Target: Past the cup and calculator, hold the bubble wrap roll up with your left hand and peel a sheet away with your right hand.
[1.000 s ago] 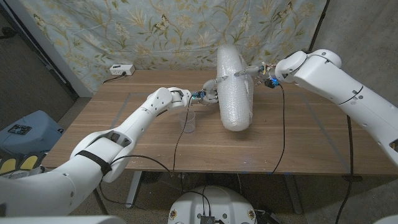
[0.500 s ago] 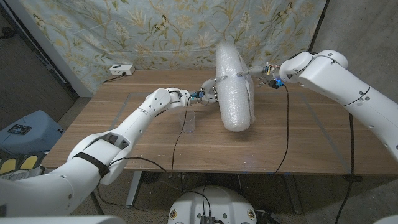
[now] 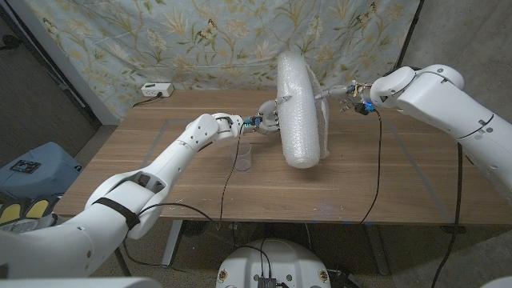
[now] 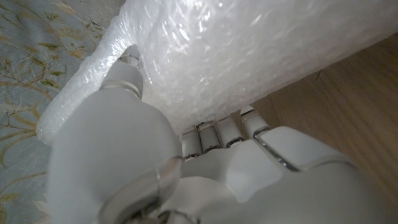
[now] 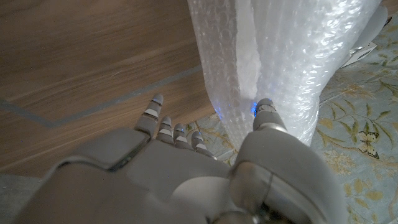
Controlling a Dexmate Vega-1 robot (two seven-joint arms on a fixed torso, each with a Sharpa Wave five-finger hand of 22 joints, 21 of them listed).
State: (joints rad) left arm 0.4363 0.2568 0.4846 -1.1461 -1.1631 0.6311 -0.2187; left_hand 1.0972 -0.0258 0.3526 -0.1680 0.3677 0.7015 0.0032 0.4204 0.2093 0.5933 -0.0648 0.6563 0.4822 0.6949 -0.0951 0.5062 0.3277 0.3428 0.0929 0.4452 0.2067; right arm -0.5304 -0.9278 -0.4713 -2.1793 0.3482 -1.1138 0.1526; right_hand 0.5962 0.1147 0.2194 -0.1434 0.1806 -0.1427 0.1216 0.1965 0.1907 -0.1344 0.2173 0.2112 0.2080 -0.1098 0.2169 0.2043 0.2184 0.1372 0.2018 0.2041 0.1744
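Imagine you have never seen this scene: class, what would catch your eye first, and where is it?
The big white bubble wrap roll held up above the wooden table, in front of a flowered curtain. The left hand grips its side while the right hand pulls a loose sheet away from it. A clear cup stands nearer, beside the left arm.

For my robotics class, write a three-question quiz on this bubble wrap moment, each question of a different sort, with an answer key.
1. True or false: the bubble wrap roll lies flat on the table.
2. Which hand pulls a sheet away from the roll? A) left hand B) right hand
3. Fill in: a clear ___ stands on the table near the left arm.

Key: 1 false, it is held up above the table, gripped by the left hand. 2 B. 3 cup.
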